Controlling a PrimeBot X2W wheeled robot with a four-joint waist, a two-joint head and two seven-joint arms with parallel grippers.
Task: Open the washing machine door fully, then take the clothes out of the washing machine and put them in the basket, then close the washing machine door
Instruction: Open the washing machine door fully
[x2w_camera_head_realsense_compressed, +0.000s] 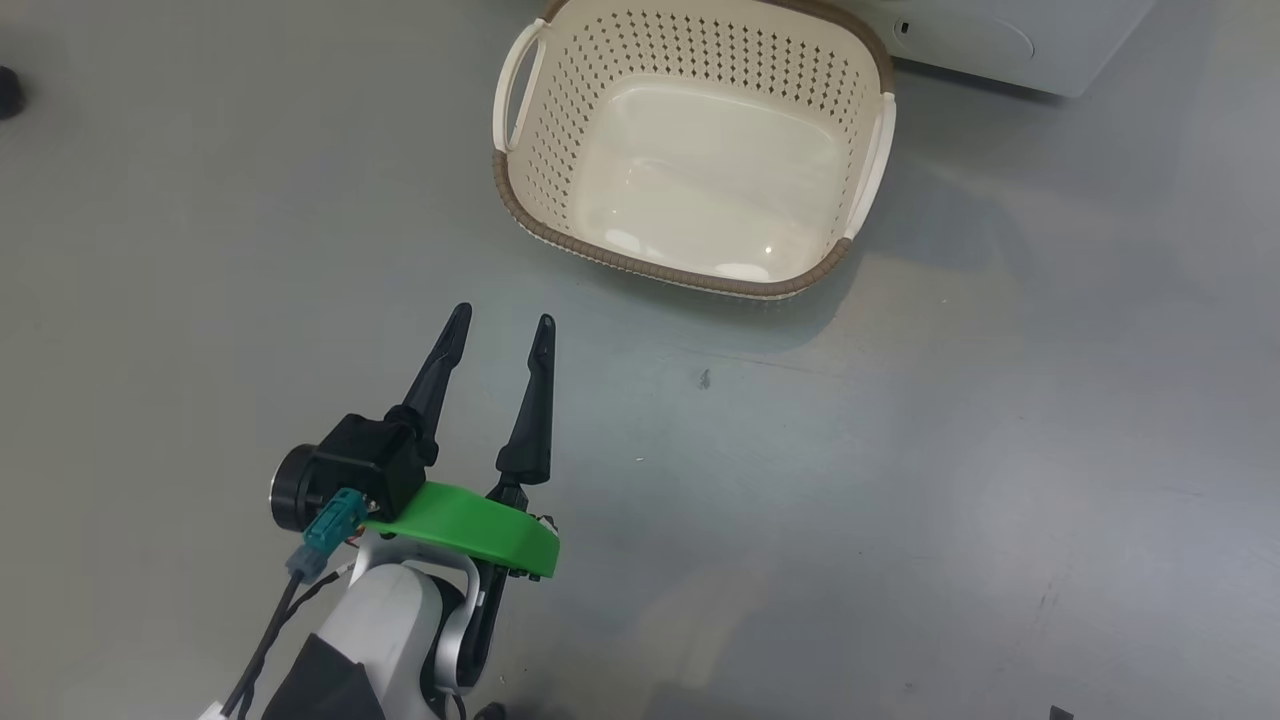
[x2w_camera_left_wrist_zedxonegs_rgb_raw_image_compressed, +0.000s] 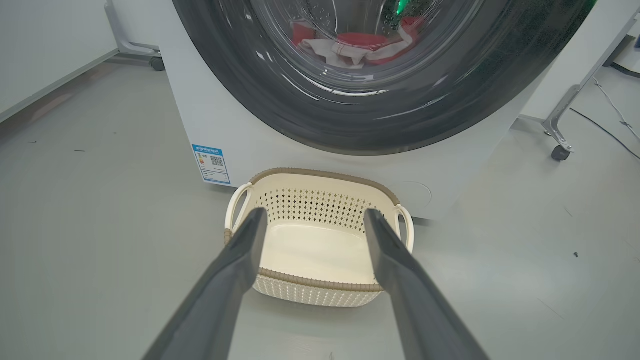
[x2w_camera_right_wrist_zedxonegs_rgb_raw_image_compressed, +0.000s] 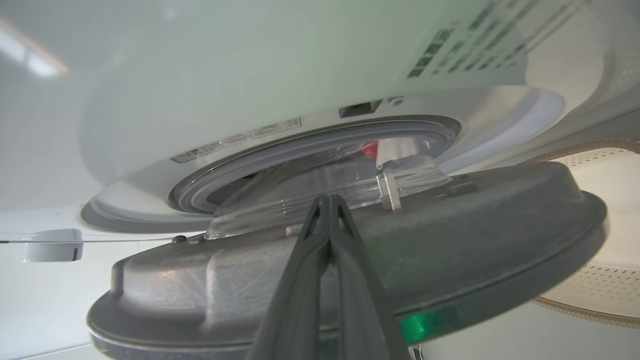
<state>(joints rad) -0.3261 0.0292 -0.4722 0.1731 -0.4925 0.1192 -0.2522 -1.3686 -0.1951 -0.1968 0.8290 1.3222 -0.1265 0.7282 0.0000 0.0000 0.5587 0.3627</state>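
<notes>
Left gripper (x2w_camera_head_realsense_compressed: 503, 316) gapes empty near the basket (x2w_camera_head_realsense_compressed: 700, 60); right gripper (x2w_camera_right_wrist_zedxonegs_rgb_raw_image_compressed: 327, 200) is pinched shut on nothing by the washing machine door (x2w_camera_right_wrist_zedxonegs_rgb_raw_image_compressed: 475, 225)

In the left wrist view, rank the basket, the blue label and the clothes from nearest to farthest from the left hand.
1. basket, just beyond the left hand.
2. blue label, left, on the washing machine.
3. clothes, top, behind the door glass.

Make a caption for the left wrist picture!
Open jaws frame the empty basket; red clothes wait behind the washing machine door.
</notes>
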